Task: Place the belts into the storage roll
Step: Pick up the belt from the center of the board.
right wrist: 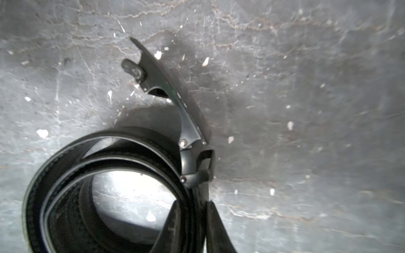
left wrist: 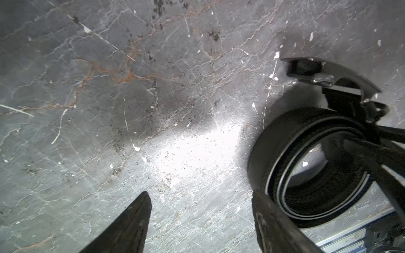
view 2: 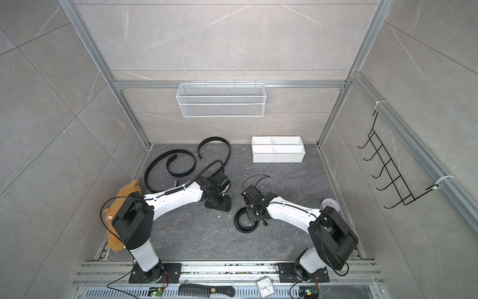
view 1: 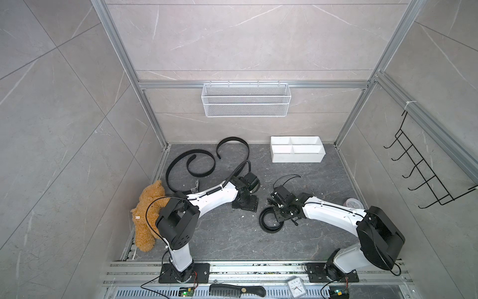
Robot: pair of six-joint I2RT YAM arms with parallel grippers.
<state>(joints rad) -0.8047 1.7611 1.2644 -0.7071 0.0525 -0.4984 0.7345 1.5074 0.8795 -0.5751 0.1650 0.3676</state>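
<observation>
Pinches coiled belt [right wrist: 54,175] near buckle [right wrist: 188,127] in right claw [right wrist: 195,232], with left claw [left wrist: 201,223] spread and empty. Needs carry toward storage roll [view 1: 297,156] at about 1 o'clock in a top view, nearer right claw than left.

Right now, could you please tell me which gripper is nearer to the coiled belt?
Right. The right gripper is clamped on the coiled belt; the left gripper stands open just beside it, holding nothing.
</observation>
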